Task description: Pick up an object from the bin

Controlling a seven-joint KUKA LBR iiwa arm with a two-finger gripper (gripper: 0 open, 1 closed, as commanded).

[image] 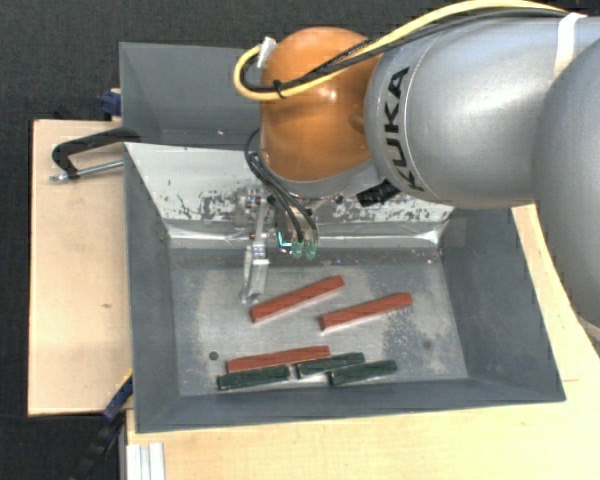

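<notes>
My gripper (251,286) hangs low over the bin floor, left of centre, below the orange wrist cover. One metal finger shows, its tip just left of the left end of a red-brown flat bar (296,299) that lies slanted on the floor. A second red-brown bar (366,311) lies to the right of it, also slanted. Nothing shows between the fingers.
Near the front wall lie a third red-brown bar (278,359) and three dark green bars (253,377) (330,362) (363,373) in a row. The arm and its orange cover hang over the bin's back half.
</notes>
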